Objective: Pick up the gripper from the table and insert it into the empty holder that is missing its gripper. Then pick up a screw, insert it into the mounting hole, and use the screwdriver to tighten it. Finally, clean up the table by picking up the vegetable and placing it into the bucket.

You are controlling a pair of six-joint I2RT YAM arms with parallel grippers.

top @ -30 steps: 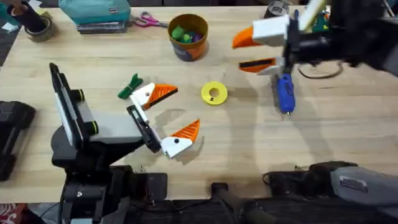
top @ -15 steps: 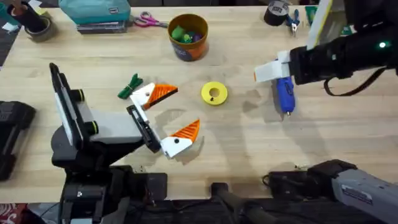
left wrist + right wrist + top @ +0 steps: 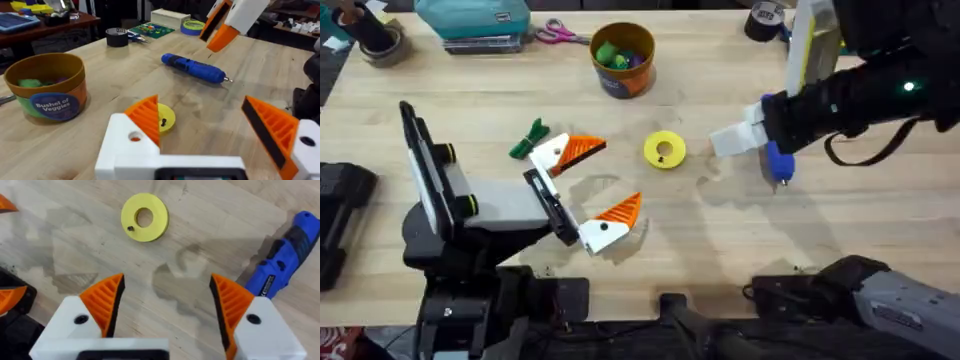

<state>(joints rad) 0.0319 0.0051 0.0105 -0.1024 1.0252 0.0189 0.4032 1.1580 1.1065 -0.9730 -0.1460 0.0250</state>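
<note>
Broadly, the job looks partly done: on the light wood bench (image 3: 880, 215), the left arm's claw (image 3: 588, 190) rests low with both orange ribbed fingers fitted in their white holders, spread wide and gripping nothing. The right claw (image 3: 167, 305) hovers near the middle of the bench, its fingers also well apart and empty. The bucket (image 3: 623, 58) stands at the far edge with toy vegetables inside. The blue screwdriver (image 3: 778, 158) lies under the right arm, untouched. A green vegetable (image 3: 529, 139) lies just beside the left claw, not yet binned. The yellow disc (image 3: 144, 217) carries a tiny dark screw (image 3: 130, 228), which appears to be the next pick, so screwing, tightening and cleanup remain.
</note>
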